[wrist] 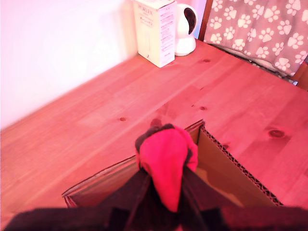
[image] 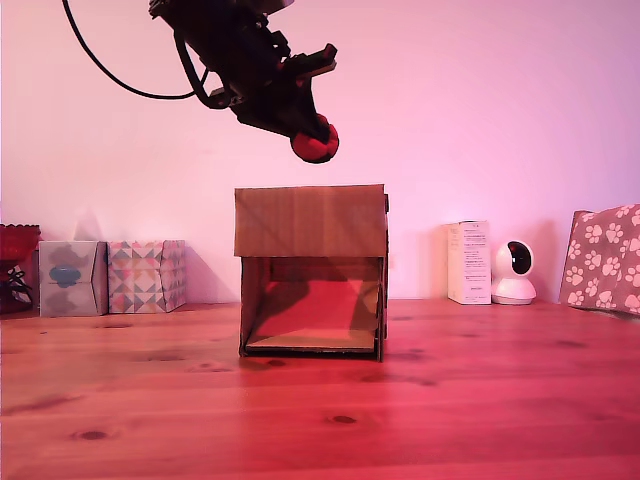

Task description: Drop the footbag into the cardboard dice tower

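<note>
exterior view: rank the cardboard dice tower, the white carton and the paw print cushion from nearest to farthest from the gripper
Measured from the gripper, which holds the footbag:
1. The cardboard dice tower, directly below it at the table's middle.
2. The white carton, toward the exterior view's right, by the wall.
3. The paw print cushion, at the exterior view's far right edge.

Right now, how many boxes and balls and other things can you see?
Cardboard dice tower: 1
Footbag, held in the gripper: 1
Small patterned boxes: 2
White carton: 1
White camera: 1
Paw-print item: 1
Total: 7
</note>
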`<state>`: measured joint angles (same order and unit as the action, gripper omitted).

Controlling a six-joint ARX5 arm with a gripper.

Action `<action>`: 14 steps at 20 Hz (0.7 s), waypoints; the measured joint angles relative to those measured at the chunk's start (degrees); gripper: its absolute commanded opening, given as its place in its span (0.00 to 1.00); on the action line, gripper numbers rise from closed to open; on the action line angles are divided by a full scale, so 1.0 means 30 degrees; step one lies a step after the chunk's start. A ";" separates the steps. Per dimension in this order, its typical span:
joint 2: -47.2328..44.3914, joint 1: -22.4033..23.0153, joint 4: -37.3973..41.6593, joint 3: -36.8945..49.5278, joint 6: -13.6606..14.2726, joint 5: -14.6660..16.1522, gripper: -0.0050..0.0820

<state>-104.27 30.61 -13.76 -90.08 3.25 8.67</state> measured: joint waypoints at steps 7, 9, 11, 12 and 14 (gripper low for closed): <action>0.0182 0.0000 -0.1588 -0.1428 0.0095 -0.0051 0.61; 0.0641 0.0000 -0.2579 -0.1428 0.0262 0.0000 0.35; 0.1246 0.0000 -0.3956 -0.1435 0.0430 0.0240 0.12; 0.1603 0.0000 -0.4648 -0.1428 0.0452 0.0379 0.07; 0.2346 0.0000 -0.5989 -0.1428 0.0488 0.0991 0.06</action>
<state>-97.23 30.61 -31.73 -94.37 4.71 11.64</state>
